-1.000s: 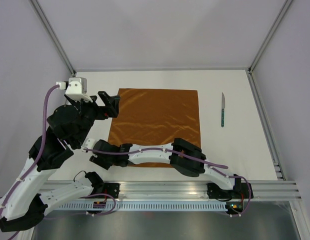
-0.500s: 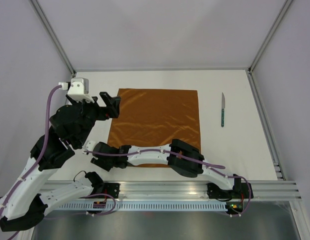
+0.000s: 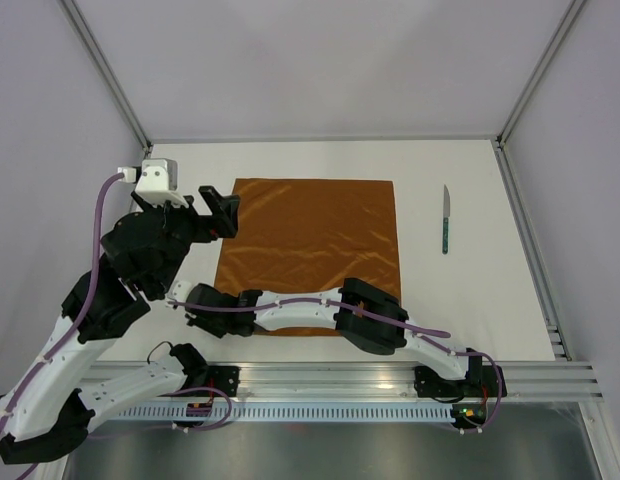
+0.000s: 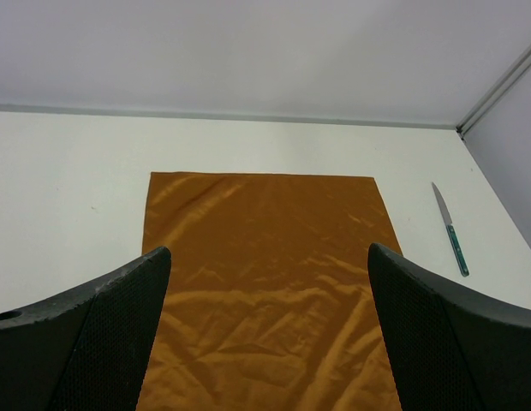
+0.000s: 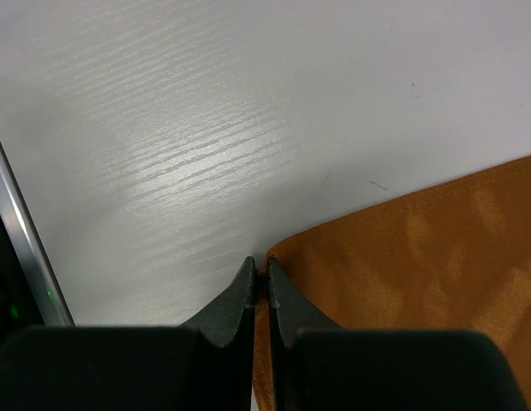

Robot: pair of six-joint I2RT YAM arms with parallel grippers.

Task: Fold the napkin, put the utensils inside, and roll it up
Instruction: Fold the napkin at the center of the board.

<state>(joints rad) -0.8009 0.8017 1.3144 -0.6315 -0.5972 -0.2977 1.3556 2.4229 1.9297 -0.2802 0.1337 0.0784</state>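
Observation:
The rust-orange napkin (image 3: 315, 235) lies flat on the white table, also seen in the left wrist view (image 4: 265, 282) and right wrist view (image 5: 420, 282). My right gripper (image 5: 265, 274) is low at its near left corner (image 3: 193, 308), fingers pinched together with the cloth's edge between them. Hovering over the far left corner, my left gripper (image 3: 226, 208) stands wide open (image 4: 270, 257), holding nothing. One of the utensils, a knife with a teal handle (image 3: 445, 222), lies on the table right of the napkin (image 4: 451, 231), apart from both grippers.
The right arm (image 3: 370, 315) stretches across the napkin's near edge. Grey walls and metal frame posts (image 3: 110, 75) enclose the table. A metal rail (image 3: 340, 375) runs along the near edge.
My right gripper's jaws have closed onto the napkin's near left corner. The left gripper stayed in place, still open.

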